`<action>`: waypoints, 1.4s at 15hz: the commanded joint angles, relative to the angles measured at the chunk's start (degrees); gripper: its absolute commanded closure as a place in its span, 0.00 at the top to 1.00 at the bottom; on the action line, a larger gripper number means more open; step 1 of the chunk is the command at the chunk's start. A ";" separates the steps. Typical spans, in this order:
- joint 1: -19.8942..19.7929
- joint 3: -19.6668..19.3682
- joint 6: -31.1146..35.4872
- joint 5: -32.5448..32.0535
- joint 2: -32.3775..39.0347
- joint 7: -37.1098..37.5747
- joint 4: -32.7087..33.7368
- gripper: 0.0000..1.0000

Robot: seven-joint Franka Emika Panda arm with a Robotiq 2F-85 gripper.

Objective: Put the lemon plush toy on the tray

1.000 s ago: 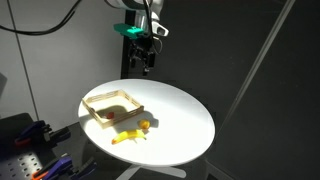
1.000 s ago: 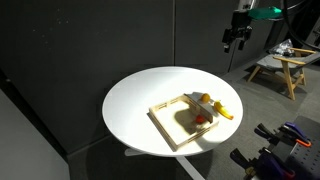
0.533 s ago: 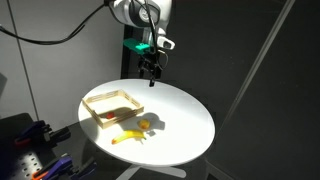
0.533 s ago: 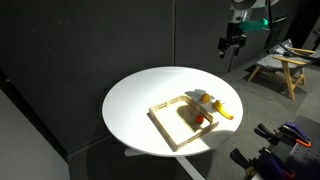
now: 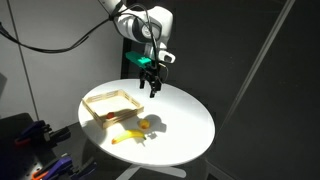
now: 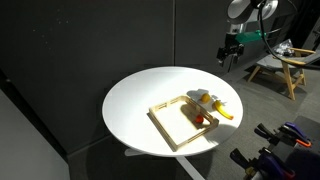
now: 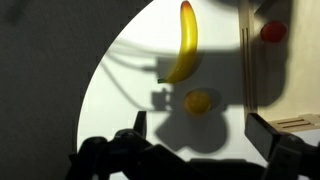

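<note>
Lemon plush toy (image 7: 198, 101): on bare tabletop (image 5: 190, 120), outside wooden tray (image 7: 247, 75), just beside tray's outer wall, well in from table edge. Outline nearly round in wrist view; long axis and pointing direction not discernible. Banana (image 7: 183, 45): close beside lemon, stem end nearest it, long axis roughly parallel to tray wall. Small red object (image 7: 272, 31): inside tray. Gripper (image 5: 152, 85): high above lemon's side of table, jaws spread wide, holding nothing.

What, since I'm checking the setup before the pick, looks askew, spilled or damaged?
Nothing stands out: the lemon plush and banana lie intact on the table beside the tray, which sits flat with a small red item inside.
</note>
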 commanded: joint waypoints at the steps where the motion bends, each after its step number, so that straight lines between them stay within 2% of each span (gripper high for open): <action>1: -0.40 0.17 -1.04 -1.27 2.81 -2.22 2.18 1.00; 7: -0.33 1.17 1.15 -1.47 6.31 -6.64 3.11 1.00; 12: -0.28 2.44 7.74 -1.25 8.50 -9.94 3.26 1.00; 16: -0.53 3.12 10.65 -0.73 10.82 -10.67 4.60 1.00; 18: -0.43 2.87 10.10 -1.03 11.74 -9.67 5.64 1.00; 19: -0.16 2.93 10.44 -0.98 10.36 -9.09 3.43 1.00; 21: -0.22 2.93 10.44 -0.99 11.08 -9.08 4.14 1.00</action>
